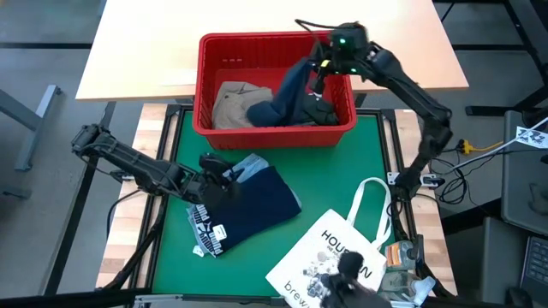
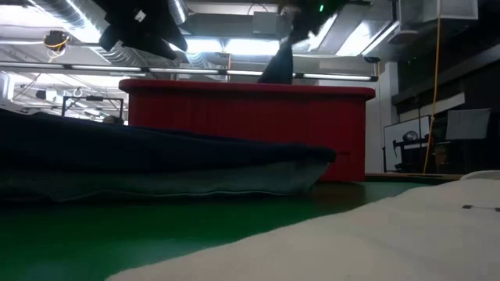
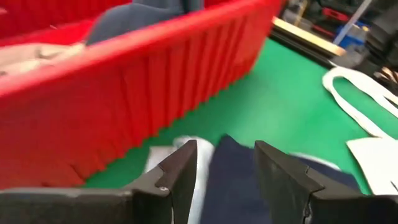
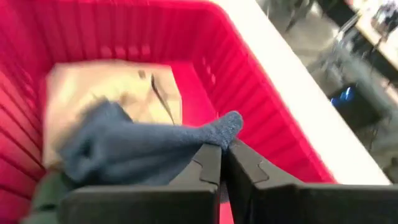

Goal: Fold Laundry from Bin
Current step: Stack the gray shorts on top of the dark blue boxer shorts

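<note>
We see a green mat (image 1: 342,171) covering the work table, and behind it a pale wooden tabletop (image 1: 145,43). The red bin (image 1: 214,120) sits at the mat's far edge. Nearer, a folded navy garment (image 1: 257,205) lies flat over a light blue one (image 1: 253,162), and a white tote bag (image 1: 330,252) printed "HOUSTON" lies at the near right.
</note>
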Robot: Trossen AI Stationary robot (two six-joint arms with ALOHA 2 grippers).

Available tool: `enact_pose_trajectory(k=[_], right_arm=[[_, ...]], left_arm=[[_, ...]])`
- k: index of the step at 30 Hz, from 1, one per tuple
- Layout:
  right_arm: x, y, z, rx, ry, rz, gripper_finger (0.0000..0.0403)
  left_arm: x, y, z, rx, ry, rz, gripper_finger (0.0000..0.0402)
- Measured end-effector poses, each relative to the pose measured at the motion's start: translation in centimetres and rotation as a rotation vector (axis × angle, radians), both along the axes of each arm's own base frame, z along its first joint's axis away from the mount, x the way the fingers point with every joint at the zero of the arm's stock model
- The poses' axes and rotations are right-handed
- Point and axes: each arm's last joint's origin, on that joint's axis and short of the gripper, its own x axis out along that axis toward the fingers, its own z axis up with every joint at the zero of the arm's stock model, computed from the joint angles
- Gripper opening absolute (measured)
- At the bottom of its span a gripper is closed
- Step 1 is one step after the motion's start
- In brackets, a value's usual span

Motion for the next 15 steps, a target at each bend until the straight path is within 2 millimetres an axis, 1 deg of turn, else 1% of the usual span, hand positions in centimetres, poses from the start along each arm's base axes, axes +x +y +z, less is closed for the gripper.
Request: enact_pose_trajectory(k=[3, 8, 12, 15], right_arm=[[-0.6, 2.3, 2.3, -0.05, -0.079, 0.036, 0.0005], [-1.1, 5.8, 5.7, -0.115, -0.27, 0.09, 0.0007], [-1.5, 8.1, 7.8, -0.185, -0.395, 0.148, 0.0006], [-1.6, 9.4, 9.1, -0.232, -0.481, 0.186, 0.0003]], left_arm=[[0.2, 0.7, 0.1, 0.009, -0.01, 0.038, 0.0153], [0.7, 1.8, 0.3, 0.005, -0.041, 0.083, 0.0153], [1.2, 2.4, 0.7, 0.056, -0.03, 0.063, 0.0153], [1.6, 2.7, 1.2, 0.105, -0.027, 0.033, 0.0153]])
